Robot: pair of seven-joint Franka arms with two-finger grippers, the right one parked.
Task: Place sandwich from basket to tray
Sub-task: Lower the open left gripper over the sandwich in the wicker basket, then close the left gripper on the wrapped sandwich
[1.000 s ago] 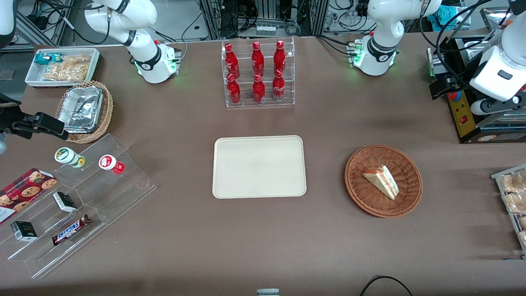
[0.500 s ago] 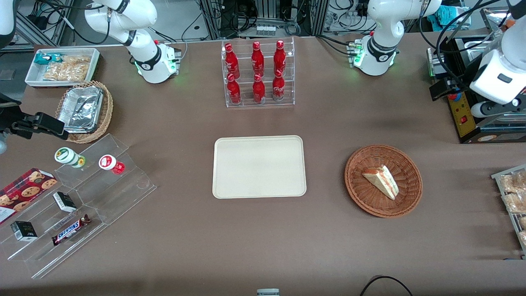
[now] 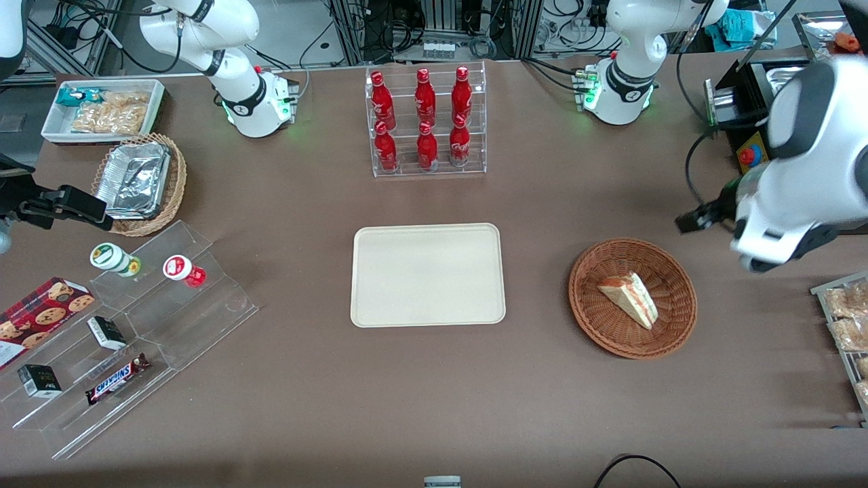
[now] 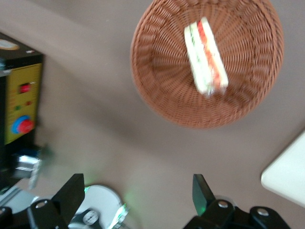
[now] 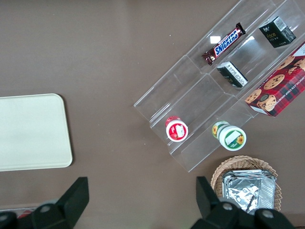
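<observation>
Hovering above the table with its fingers (image 4: 71, 191) spread apart and holding nothing, the gripper (image 4: 136, 191) is hanging near the basket (image 3: 597, 318), toward the working arm's end. Inside the basket the sandwich (image 3: 629, 298) is lying on its side, while the tray (image 3: 427, 274) is sitting well apart, mid-table.

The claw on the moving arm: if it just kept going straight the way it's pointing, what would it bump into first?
Probably bare table. The open gripper points down beside the basket, not over the sandwich; depth is hard to judge.
</observation>
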